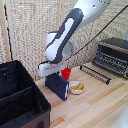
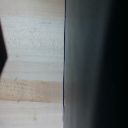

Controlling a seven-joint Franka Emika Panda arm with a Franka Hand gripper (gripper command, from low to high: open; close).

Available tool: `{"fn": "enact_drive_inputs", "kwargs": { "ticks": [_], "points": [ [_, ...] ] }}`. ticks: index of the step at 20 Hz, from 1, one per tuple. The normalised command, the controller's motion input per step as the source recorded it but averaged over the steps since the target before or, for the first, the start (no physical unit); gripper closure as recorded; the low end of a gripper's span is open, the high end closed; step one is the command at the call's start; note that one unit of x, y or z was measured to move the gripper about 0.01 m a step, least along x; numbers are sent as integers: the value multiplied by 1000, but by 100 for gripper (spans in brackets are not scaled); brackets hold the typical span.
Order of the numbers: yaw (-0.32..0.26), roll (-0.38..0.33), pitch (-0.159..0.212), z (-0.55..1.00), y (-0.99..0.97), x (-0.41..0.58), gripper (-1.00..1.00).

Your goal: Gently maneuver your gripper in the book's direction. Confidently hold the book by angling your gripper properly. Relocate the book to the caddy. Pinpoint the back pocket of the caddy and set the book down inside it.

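Observation:
The dark navy book (image 1: pixel 57 86) stands upright on its lower edge on the wooden table, just to the exterior view's right of the black fabric caddy (image 1: pixel 31 89). My gripper (image 1: pixel 50 75) comes down from above onto the book's top edge and is still open; the fingertips are hidden by the hand and the book. In the wrist view the book (image 2: pixel 95 65) is a blurred dark slab very close to the camera, with pale tabletop beside it. The caddy's back pocket (image 1: pixel 11 77) lies open behind a fabric partition (image 1: pixel 17 96).
A small red cup (image 1: pixel 66 73) stands right behind the book. A white bowl (image 1: pixel 76 88) with something yellow in it sits beside it. A metal toaster oven (image 1: pixel 113 56) and a black wire rack (image 1: pixel 95 74) occupy the exterior view's right. A slatted blind closes the back.

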Motion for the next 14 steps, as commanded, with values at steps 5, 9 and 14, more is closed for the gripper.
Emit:
{"fn": "enact_drive_inputs", "kwargs": {
  "ticks": [5,9,14],
  "points": [
    [0,-2,29,-104,0,0,100],
    [-18,-31,0,16,102,-20,100],
    [-64,-19,0,554,214,0,100]
  ]
}}
